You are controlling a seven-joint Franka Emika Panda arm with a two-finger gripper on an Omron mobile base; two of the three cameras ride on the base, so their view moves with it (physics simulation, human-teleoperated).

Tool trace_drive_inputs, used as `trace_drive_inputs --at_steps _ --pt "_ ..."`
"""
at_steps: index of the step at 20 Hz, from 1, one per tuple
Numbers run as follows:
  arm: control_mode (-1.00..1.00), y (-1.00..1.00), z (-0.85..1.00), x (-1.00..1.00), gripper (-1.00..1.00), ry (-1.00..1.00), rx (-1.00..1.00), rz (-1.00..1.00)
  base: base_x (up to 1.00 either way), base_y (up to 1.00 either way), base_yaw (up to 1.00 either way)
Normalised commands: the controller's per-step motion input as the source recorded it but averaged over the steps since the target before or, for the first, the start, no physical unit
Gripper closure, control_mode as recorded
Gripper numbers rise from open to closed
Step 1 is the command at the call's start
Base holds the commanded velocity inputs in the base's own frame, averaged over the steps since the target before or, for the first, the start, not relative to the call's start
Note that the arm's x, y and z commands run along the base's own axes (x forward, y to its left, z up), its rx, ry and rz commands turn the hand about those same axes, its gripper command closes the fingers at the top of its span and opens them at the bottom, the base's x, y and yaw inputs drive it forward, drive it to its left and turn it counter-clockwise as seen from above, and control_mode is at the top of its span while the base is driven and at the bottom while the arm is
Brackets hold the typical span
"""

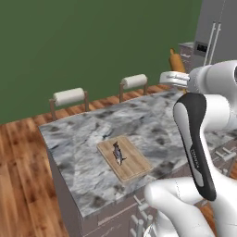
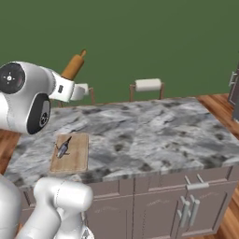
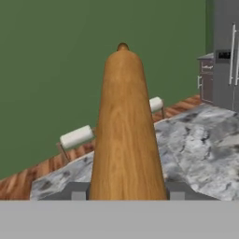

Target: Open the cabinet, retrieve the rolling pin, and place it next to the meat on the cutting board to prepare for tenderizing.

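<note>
My gripper (image 3: 127,191) is shut on the rolling pin (image 3: 126,126), a light orange-brown wooden cylinder whose knobbed end points away from the hand. In the base views the rolling pin (image 1: 175,60) (image 2: 73,66) sticks up from the gripper (image 1: 178,72) (image 2: 68,77), held high above the marble counter (image 1: 157,120). The cutting board (image 1: 132,163) (image 2: 77,156) lies flat near the counter's front edge. A small dark meat (image 1: 118,152) (image 2: 63,148) lump rests on it. The gripper is well above and beyond the board. Cabinets are in view under the counter.
Two stools with white rolled cushions (image 1: 68,96) (image 1: 134,81) (image 2: 148,84) stand behind the counter on the wood floor. A grey fridge (image 1: 215,32) (image 3: 228,51) stands at the far right. Base cabinets with small handles (image 2: 186,210) sit under the counter.
</note>
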Motion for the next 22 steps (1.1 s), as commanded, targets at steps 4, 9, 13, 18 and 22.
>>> trace_drive_inputs --at_steps 4,9,13,18,22 --pt "1.00 0.00 0.00 0.00 1.00 0.00 0.00 0.00 0.00 0.04 -0.02" --pt "-1.00 0.00 -0.03 -0.02 1.00 0.00 0.00 0.00 -0.01 0.00 0.00" --pt "-1.00 0.00 -0.35 -0.07 1.00 0.01 0.00 0.05 0.00 0.00 0.00" --pt "-1.00 0.01 -0.42 -0.02 1.00 0.06 0.00 0.10 0.00 0.00 0.00" --pt "-1.00 0.05 -0.33 -0.03 1.00 0.13 0.00 0.15 0.00 0.00 0.00"
